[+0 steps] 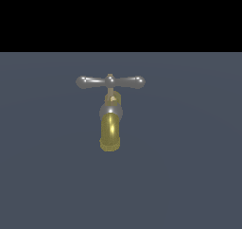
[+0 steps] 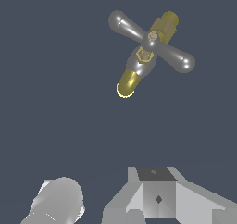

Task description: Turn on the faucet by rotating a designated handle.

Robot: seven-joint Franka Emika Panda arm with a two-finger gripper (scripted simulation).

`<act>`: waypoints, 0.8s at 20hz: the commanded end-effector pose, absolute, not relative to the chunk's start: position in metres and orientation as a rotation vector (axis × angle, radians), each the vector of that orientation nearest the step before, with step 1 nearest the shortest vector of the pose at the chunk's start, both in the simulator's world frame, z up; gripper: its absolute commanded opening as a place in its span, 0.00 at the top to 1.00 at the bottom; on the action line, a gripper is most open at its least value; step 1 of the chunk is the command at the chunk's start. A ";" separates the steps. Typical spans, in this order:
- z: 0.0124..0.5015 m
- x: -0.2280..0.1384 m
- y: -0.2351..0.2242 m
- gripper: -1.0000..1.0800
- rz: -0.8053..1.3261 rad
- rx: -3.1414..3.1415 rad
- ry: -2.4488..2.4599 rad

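The faucet (image 1: pixel 110 128) stands on a flat grey-blue surface in the middle of the exterior view, its yellow-gold spout pointing toward the camera. The handle (image 1: pixel 110 82), a shiny grey crossbar with bulbous ends, lies level across the top, reaching toward the exterior view's left and right. In the wrist view the faucet (image 2: pixel 139 63) is seen from above, with the handle (image 2: pixel 152 41) crossing it diagonally. Grey parts of my gripper (image 2: pixel 155 195) show at the frame's edge, well apart from the faucet and touching nothing. I cannot tell whether the jaws stand open or shut. The arm is out of the exterior view.
The grey-blue surface (image 1: pixel 189 176) spreads flat around the faucet. A black band fills the top of the exterior view. A pale grey cylindrical arm part (image 2: pixel 58 202) shows beside the gripper in the wrist view.
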State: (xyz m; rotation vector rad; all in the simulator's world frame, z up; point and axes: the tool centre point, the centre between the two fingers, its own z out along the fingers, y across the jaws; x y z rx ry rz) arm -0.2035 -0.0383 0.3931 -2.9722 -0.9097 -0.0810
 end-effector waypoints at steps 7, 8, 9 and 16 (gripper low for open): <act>0.350 -0.177 -0.054 1.00 -0.064 -2.872 -1.212; 0.345 -0.174 -0.055 1.00 -0.062 -2.858 -1.246; 0.340 -0.171 -0.057 1.00 -0.059 -2.844 -1.281; 0.306 -0.147 -0.064 1.00 -0.044 -2.736 -1.513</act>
